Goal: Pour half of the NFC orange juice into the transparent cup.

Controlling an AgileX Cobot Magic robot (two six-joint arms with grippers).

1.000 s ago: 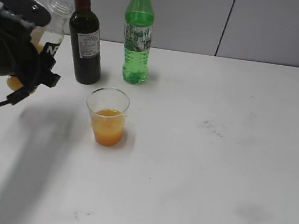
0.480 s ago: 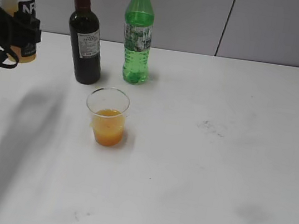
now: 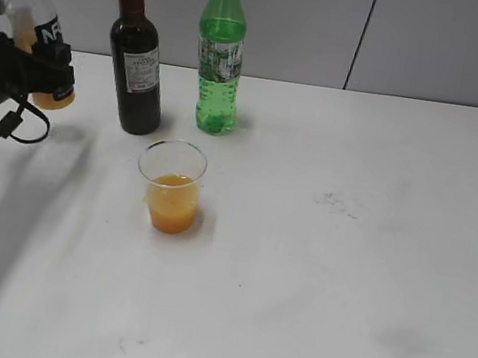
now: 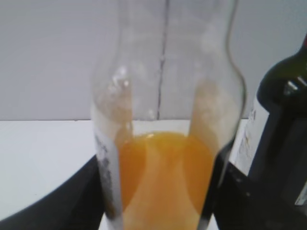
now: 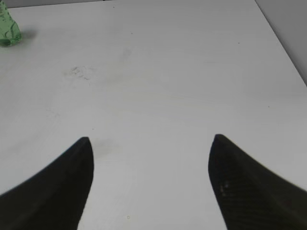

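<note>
Since earlier frame, capless clear plastic orange juice bottle [image 3: 38, 32] shifted, tilted, far left; left end effector [image 3: 17, 65] grasping it; right end effector [image 5: 151, 158] released over white counter [image 5: 158, 72].

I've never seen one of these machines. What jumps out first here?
At far left, the left gripper grips a small orange juice bottle, capless and about upright. Mid-table stands a clear cup holding orange juice. Behind it stand a dark wine bottle and a green soda bottle.

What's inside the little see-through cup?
The cup has orange juice in its lower part; the upper part is empty. Nothing else shows in it, though the cloudy juice hides the very bottom.
</note>
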